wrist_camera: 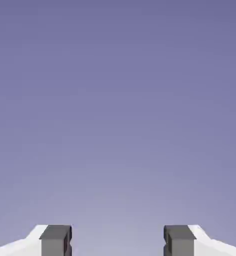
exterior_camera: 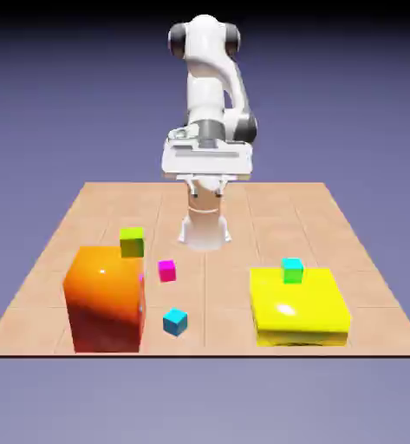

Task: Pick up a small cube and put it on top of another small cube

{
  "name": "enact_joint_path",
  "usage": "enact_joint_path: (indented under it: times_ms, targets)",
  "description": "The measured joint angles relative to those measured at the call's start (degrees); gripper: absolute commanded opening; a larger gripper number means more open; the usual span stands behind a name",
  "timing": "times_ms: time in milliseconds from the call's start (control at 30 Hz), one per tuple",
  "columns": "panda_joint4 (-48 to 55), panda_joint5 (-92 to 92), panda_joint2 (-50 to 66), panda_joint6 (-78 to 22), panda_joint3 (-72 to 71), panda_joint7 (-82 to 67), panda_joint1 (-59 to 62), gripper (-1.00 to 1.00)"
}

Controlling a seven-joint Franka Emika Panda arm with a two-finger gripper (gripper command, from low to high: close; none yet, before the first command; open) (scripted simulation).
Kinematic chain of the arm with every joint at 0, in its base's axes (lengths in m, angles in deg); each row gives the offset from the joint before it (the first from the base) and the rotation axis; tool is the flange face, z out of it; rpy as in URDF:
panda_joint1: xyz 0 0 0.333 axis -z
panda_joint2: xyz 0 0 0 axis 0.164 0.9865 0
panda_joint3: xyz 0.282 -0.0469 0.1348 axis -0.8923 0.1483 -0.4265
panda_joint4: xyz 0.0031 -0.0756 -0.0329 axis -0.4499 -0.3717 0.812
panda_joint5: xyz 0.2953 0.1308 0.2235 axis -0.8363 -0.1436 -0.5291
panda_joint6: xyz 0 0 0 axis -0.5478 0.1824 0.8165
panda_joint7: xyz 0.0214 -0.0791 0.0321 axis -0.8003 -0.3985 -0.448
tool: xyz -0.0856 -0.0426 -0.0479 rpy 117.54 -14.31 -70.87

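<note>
The small cyan-blue cube (exterior_camera: 175,322) lies on the tiled table (exterior_camera: 243,208) near the front edge, just to the exterior view's right of a big orange block (exterior_camera: 104,297). The lime-green small cube (exterior_camera: 132,242) shows at that block's far upper edge; I cannot tell whether it rests on the block or stands behind it. My gripper (exterior_camera: 206,186) hangs high over the far middle of the table, well away from both cubes. In the hand view the gripper (wrist_camera: 117,241) is open, with only the backdrop between its grey fingertips (wrist_camera: 55,240).
A magenta cube (exterior_camera: 166,270) sits between the orange block and the table's middle. A flat yellow block (exterior_camera: 297,308) on the exterior view's right carries a teal-topped green cube (exterior_camera: 293,270). The robot's base (exterior_camera: 205,227) stands at the far middle.
</note>
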Motion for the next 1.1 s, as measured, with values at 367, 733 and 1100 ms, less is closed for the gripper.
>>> enact_joint_path:
  times_ms: [367, 733, 1100]
  targets:
    - [1.1, 27.4, 11.2, -9.6, 6.3, 1.7, -8.2, 0.0]
    - [2.2, 54.8, 22.4, -19.2, 12.6, 3.5, -16.5, 0.0]
    - [3.4, 82.2, 33.6, -28.8, 19.0, 5.2, -24.7, 0.0]
